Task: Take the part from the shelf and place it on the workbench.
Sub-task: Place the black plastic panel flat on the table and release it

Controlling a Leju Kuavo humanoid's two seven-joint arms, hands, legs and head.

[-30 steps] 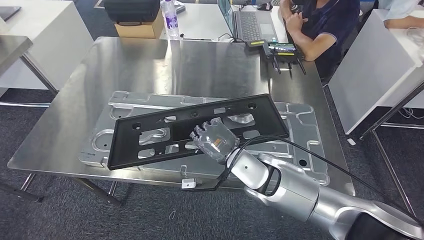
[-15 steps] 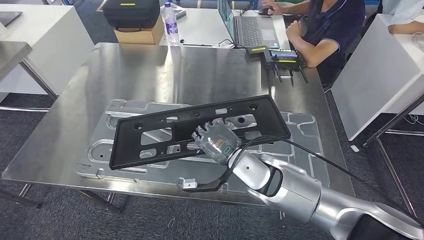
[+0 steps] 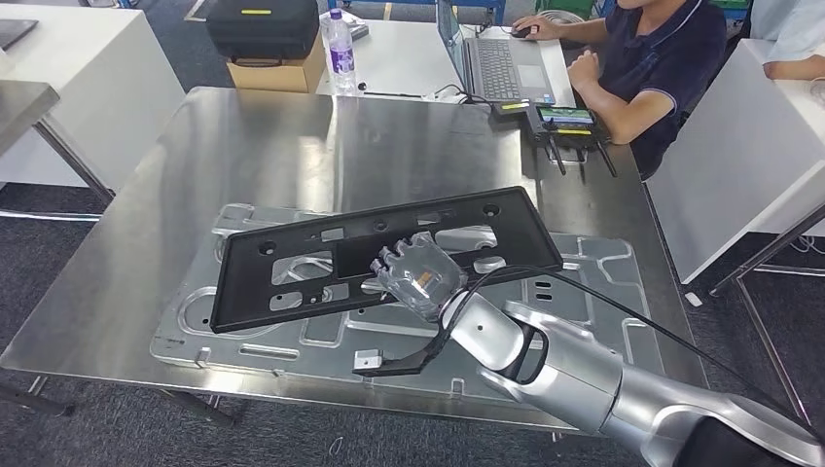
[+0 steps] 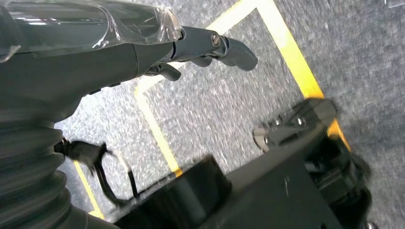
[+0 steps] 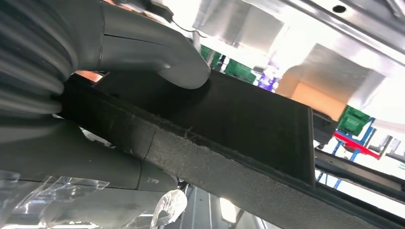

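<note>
A: Right, look at the black part (image 3: pixel 384 255) first. You see a long flat black panel with rectangular cut-outs and round holes, tilted, its right end higher, over the silver moulded tray (image 3: pixel 584 282) on the steel workbench (image 3: pixel 272 136).

B: And who holds it?

A: Your right hand (image 3: pixel 418 272) does. It grips the part's near long edge about the middle, fingers over the top face. In the right wrist view the thick grey thumb (image 5: pixel 162 57) presses on one face of the part (image 5: pixel 239 119) and the fingers (image 5: pixel 86 162) close on the other, so the edge is clamped between them.

B: Is the part touching the tray?

A: You cannot tell from above; its left end lies low over the tray's left side.

B: The left hand?

A: Your left hand (image 4: pixel 143 43) hangs over grey carpet with yellow lines (image 4: pixel 291 52). It holds nothing; the fingers (image 4: pixel 229 47) stretch forward, loosely apart.

B: Beyond the bench?

A: At the far edge you see a controller (image 3: pixel 569 117), then a laptop (image 3: pixel 491 63), a bottle (image 3: pixel 338 44), a cardboard box (image 3: pixel 277 73) with a black case on it, and a seated person (image 3: pixel 652 58).
</note>
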